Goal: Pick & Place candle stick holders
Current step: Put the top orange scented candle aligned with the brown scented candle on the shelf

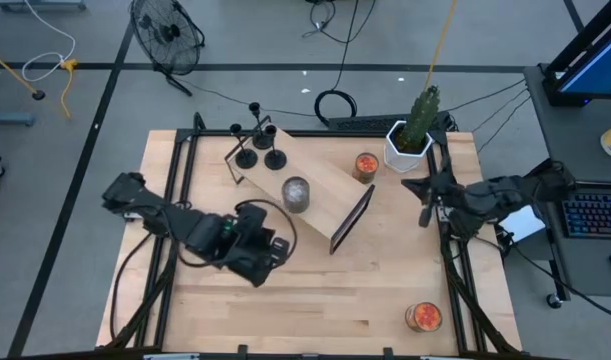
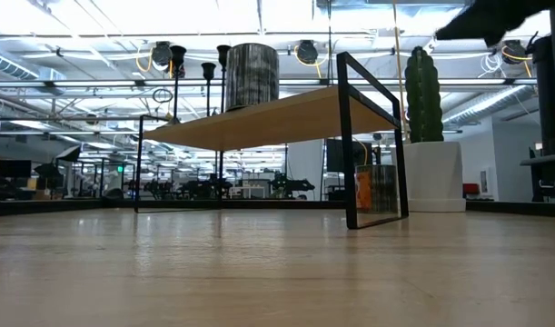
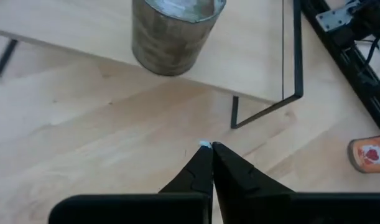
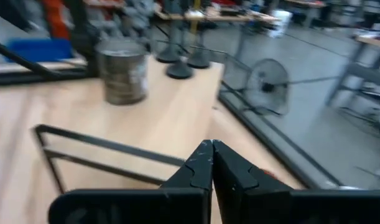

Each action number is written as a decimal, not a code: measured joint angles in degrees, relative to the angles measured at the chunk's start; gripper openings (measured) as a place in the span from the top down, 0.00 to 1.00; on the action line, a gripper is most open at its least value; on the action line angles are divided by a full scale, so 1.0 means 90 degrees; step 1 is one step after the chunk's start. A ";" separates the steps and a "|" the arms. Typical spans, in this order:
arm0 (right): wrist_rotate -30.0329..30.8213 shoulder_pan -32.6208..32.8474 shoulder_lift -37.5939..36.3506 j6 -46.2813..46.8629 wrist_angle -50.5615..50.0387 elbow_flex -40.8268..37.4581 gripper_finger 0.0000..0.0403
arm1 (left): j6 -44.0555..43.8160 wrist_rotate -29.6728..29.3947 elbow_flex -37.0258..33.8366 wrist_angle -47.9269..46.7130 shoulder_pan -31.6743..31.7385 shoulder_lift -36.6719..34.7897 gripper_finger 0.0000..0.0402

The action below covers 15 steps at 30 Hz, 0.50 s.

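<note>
Three black candle stick holders point(image 1: 259, 148) stand on their round bases at the far left end of a low wooden shelf point(image 1: 320, 190) with a black frame. In the low view the candle stick holders point(image 2: 207, 68) rise above the shelf top, and the right wrist view shows their bases point(image 4: 180, 70). My left gripper point(image 1: 282, 244) is shut and empty, above the table just near of the shelf. Its wrist view shows its tips point(image 3: 209, 147) together over bare wood. My right gripper point(image 4: 208, 147) is also shut and empty, raised at the table's right edge point(image 1: 423, 205).
A grey cylinder candle point(image 1: 296, 193) stands mid-shelf. An orange jar point(image 1: 365, 165) sits behind the shelf, another point(image 1: 423, 316) at the near right corner. A cactus in a white pot point(image 1: 410, 140) is at the far right. Bare table point(image 1: 325, 300) lies near the front edge.
</note>
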 joint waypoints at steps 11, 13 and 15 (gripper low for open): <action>-0.0100 -0.1128 0.2364 0.0929 -0.2345 0.2467 1.00 | -0.0923 -0.0647 0.0000 -0.1796 -0.0467 -0.0305 0.97; -0.0326 -0.1422 0.2750 0.0937 -0.2759 0.2817 1.00 | -0.0787 -0.0834 -0.0062 -0.1770 -0.0482 -0.0418 0.98; -0.0598 -0.1759 0.3067 0.0899 -0.3126 0.3077 1.00 | -0.0721 -0.1006 -0.0258 -0.1730 -0.0504 -0.0630 0.99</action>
